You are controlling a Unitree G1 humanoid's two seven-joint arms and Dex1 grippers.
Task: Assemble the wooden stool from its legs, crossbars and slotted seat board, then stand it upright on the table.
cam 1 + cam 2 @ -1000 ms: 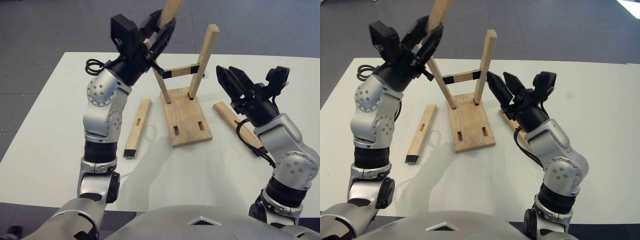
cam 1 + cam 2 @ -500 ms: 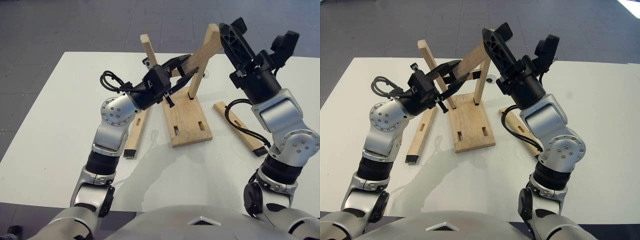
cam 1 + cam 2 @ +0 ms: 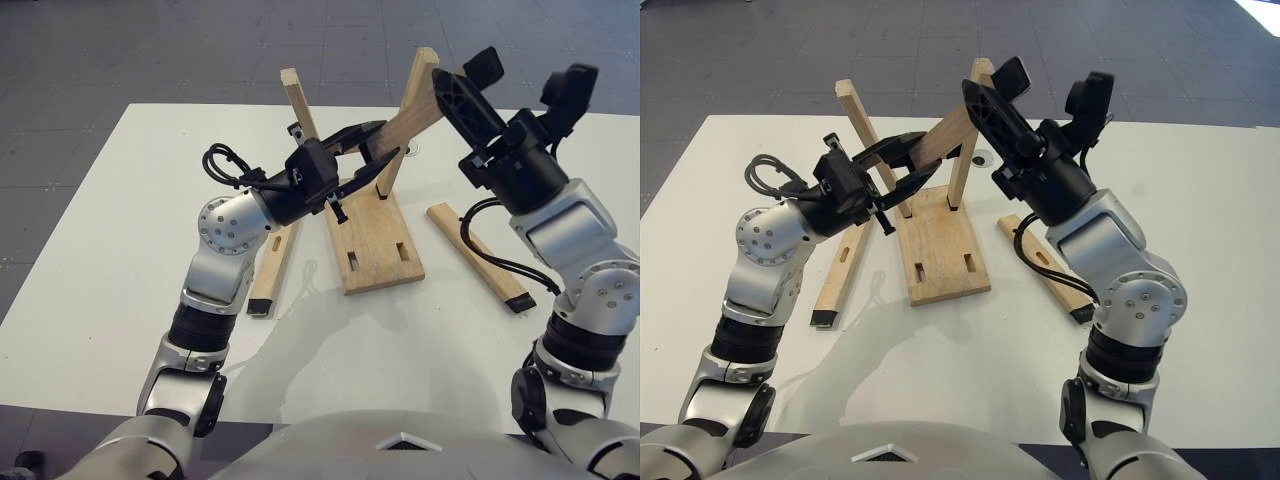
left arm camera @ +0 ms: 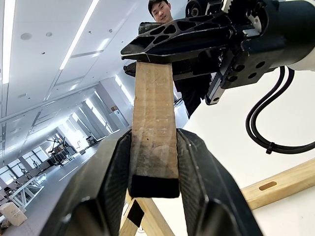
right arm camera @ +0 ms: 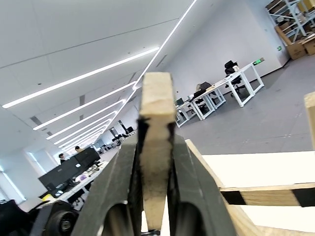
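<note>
The slotted seat board (image 3: 375, 250) lies flat on the white table with two legs (image 3: 300, 110) standing in it. A crossbar (image 5: 266, 194) joins them. Above the board, a second wooden crossbar (image 3: 940, 140) is held in the air, slanting up to the right. My left gripper (image 3: 350, 160) is shut on its lower end, its fingers (image 4: 113, 177) clamping both sides. My right gripper (image 3: 455, 90) is shut on its upper end, close to the top of the right standing leg (image 3: 983, 70).
One loose slotted leg (image 3: 275, 255) lies on the table left of the seat board. Another loose leg (image 3: 480, 255) lies to its right, under my right arm. The table (image 3: 100, 250) has bare room at the front and far left.
My left gripper brought the crossbar down from high above the stool. My right gripper rose from beside the stool and shut on the crossbar's upper end. The left one barely moved in the last half second.
</note>
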